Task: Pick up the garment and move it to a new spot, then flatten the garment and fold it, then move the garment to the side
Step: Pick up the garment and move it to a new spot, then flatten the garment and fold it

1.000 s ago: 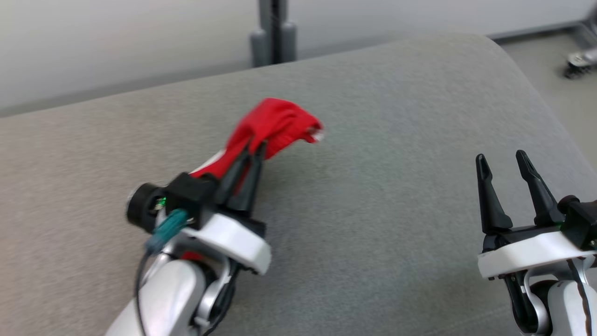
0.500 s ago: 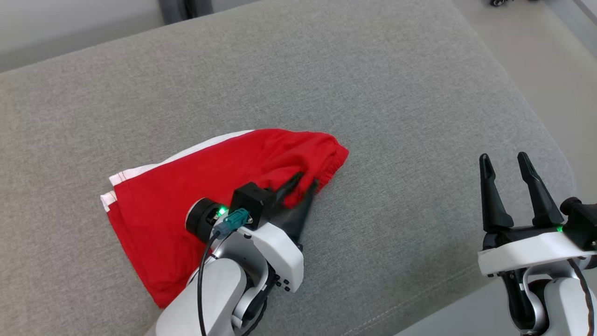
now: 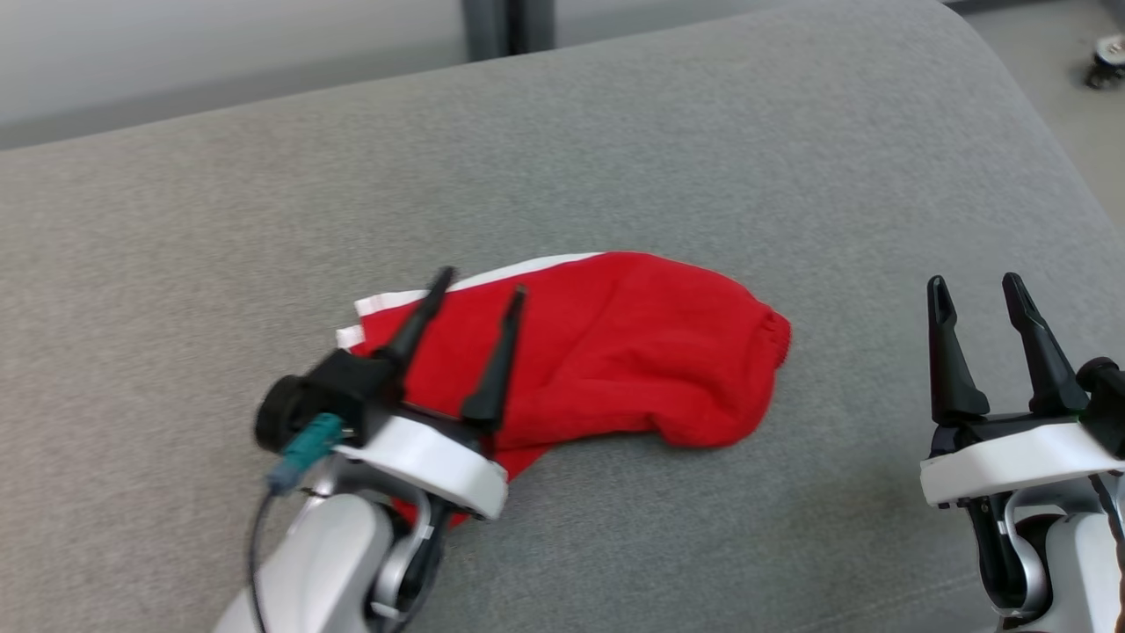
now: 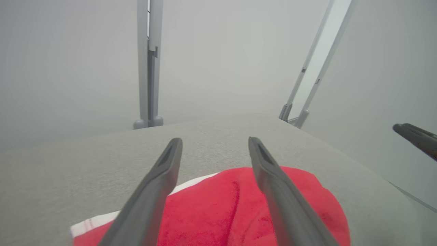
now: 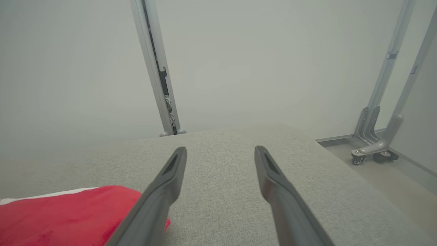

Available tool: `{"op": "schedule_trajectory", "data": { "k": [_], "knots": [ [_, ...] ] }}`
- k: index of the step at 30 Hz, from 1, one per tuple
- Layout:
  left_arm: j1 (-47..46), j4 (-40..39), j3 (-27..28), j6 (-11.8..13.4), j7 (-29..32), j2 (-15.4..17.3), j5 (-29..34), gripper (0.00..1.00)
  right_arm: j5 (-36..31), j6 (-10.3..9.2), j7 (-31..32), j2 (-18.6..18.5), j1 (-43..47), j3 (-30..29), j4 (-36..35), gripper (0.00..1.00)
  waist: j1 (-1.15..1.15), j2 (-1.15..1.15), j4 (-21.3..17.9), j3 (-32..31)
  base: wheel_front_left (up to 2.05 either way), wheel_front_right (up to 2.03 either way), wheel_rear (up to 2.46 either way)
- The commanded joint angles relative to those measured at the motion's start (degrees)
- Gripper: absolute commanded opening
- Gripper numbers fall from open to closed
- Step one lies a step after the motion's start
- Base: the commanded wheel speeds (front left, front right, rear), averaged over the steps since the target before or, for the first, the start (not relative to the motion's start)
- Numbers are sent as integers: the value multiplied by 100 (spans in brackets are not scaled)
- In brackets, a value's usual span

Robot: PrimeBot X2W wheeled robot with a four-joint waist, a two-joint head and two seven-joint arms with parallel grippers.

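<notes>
While the left gripper (image 3: 484, 281) gapes, the garment (image 3: 633, 352) rests.

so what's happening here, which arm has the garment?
Neither. The red garment lies loose and rumpled on the grey cushion, not yet flattened or folded. The left gripper is open over the garment's white-trimmed end, with nothing between its fingers. The right gripper is open too, off to the right over bare cushion, clear of the cloth.
</notes>
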Motion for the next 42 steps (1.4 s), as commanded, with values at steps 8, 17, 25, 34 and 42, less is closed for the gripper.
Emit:
{"op": "schedule_trajectory", "data": {
  "k": [8,17,25,34,42],
  "knots": [
    [625,-413,1100,634,-300,658,-313,100,-197,-2,216,-28,154,-101,-109,100,0,0,775,-486,0,0,0],
    [1249,-585,1643,810,-328,1122,-550,100,-298,-2,387,-27,394,-110,-194,100,0,0,1033,-822,0,0,0],
    [1744,-732,1630,860,-130,1332,-602,100,-288,-2,498,-27,686,-48,-237,100,0,0,1045,-1122,0,0,0],
    [2021,-923,1582,958,17,1402,-631,100,-249,-2,557,-27,934,-37,-339,100,0,0,1029,-1294,0,0,0],
    [2054,-1013,1527,1011,128,1433,-636,100,-250,-2,577,-26,955,-42,-442,100,0,0,1054,-1284,0,0,0]
  ]
}}
